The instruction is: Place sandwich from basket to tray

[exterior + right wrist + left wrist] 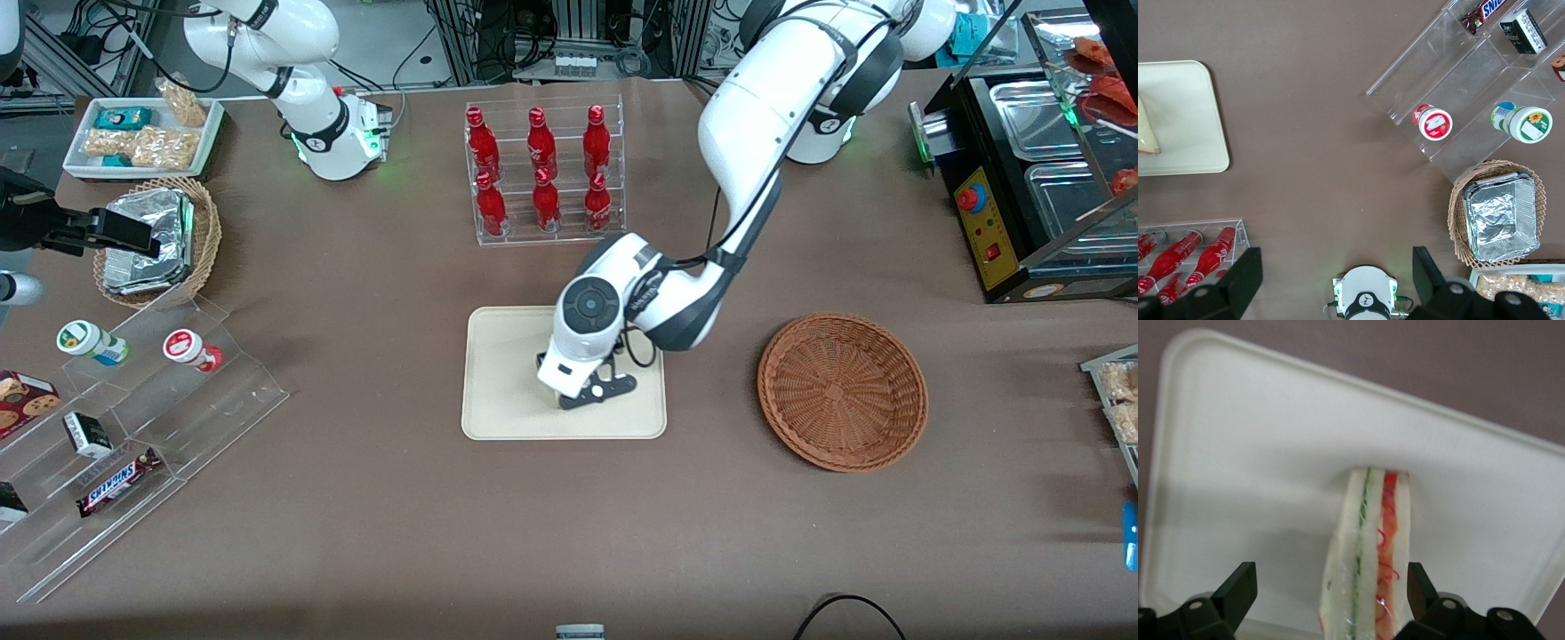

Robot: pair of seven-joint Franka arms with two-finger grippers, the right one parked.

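Observation:
The sandwich (1368, 553) is a pale wedge with green and red filling. It stands on edge on the cream tray (1258, 440), between the fingers of my gripper (1330, 580). The gripper is open: one black finger (1239, 587) is well apart from the bread, and the other sits close against the red-filling side. In the front view the gripper (571, 397) hangs low over the tray (502, 356), and the wrist hides the sandwich. From the right wrist view the sandwich (1146, 130) shows on the tray (1188, 113). The reddish-brown basket (842, 389) lies beside the tray, toward the working arm's end, with nothing in it.
A clear rack of red bottles (542, 173) stands farther from the front camera than the tray. Toward the parked arm's end are a stepped acrylic shelf with snacks (133, 418), a lighter wicker basket with foil packs (156, 240) and a white snack tray (142, 133). A black appliance with metal trays (1031, 178) stands at the working arm's end.

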